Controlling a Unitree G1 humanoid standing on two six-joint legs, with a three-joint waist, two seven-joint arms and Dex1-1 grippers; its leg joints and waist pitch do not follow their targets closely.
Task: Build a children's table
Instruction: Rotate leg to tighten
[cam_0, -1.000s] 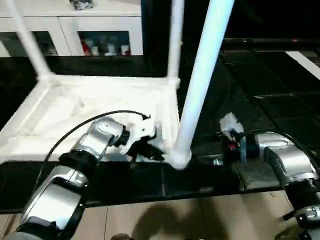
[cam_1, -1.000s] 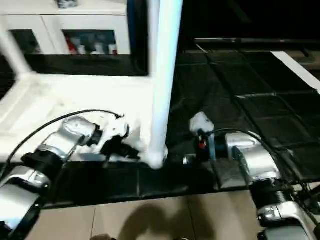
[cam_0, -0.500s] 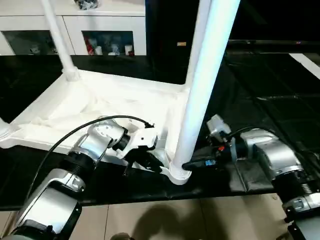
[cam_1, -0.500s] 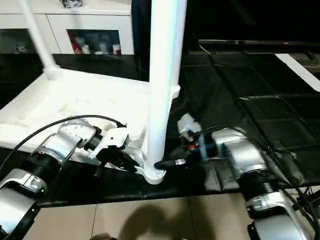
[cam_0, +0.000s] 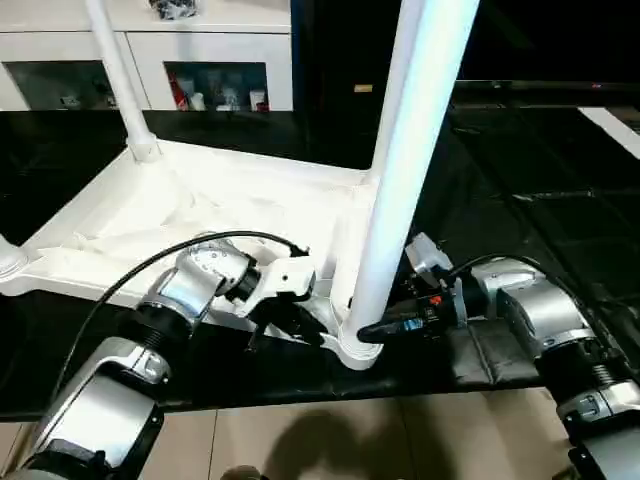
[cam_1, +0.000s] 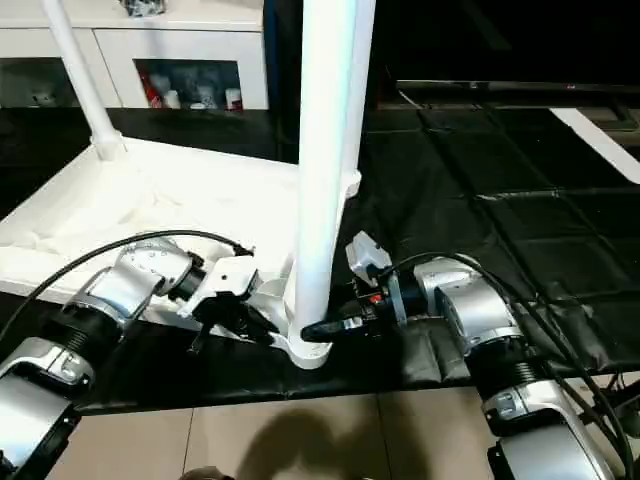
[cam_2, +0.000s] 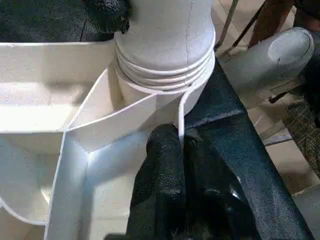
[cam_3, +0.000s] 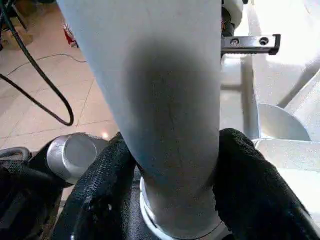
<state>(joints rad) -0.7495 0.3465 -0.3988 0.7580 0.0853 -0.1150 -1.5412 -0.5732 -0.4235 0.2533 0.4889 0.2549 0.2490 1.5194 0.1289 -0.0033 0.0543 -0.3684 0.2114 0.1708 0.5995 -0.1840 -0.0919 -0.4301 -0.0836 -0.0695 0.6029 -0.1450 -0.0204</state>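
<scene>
Gripping leg (cam_1: 322, 180), right tool (cam_1: 318, 328); left tool (cam_0: 300, 328) pinching tabletop (cam_0: 190, 215) rim; black mat (cam_0: 520, 200).

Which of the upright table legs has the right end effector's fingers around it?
The near leg at the tabletop's front right corner socket: the right end effector straddles its base. The far legs, like the far-left leg, stand ungripped.

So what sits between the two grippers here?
The near leg, seated in the tabletop corner socket, stands between the left gripper and right gripper, seen in both eye views.
</scene>
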